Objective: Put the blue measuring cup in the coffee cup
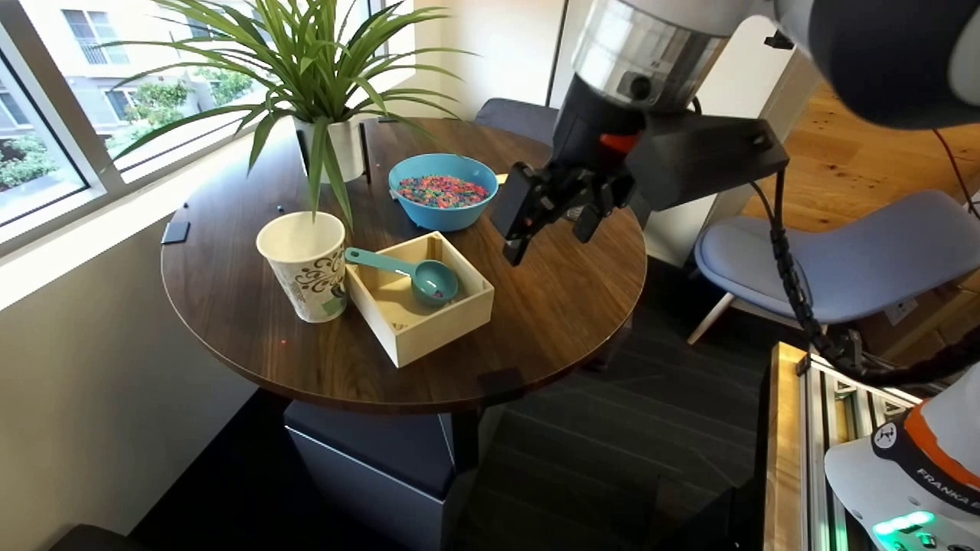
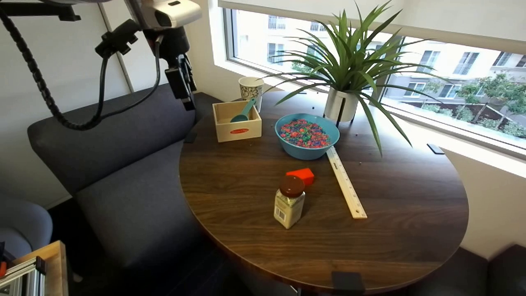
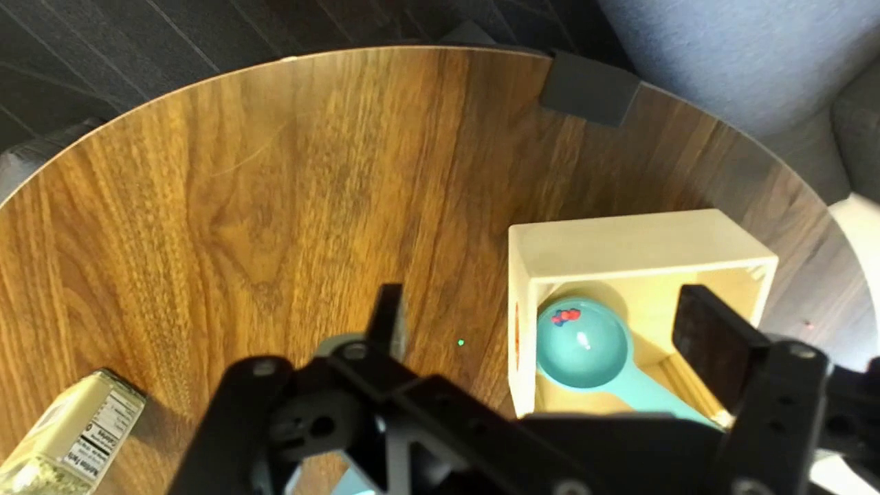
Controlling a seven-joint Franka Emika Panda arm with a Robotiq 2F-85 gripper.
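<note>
The blue measuring cup (image 1: 434, 285) lies in the wooden box, and its handle rests over the rim on the side toward the coffee cup. It also shows in an exterior view (image 2: 240, 118) and in the wrist view (image 3: 584, 354), with a few small red and blue bits inside. The coffee cup (image 1: 302, 264) stands upright beside the box and shows in an exterior view (image 2: 251, 88). My gripper (image 1: 550, 239) is open and empty, raised above the table and apart from the measuring cup. In the wrist view the end of the handle is hidden behind the gripper (image 3: 541, 295).
The square wooden box (image 1: 448, 330) stands near the table edge. A blue bowl (image 2: 306, 153) with colored bits, a plant pot (image 2: 341, 107), a wooden ruler (image 2: 347, 185), a red block (image 2: 306, 174) and a spice jar (image 2: 289, 207) are on the round table (image 2: 394, 246).
</note>
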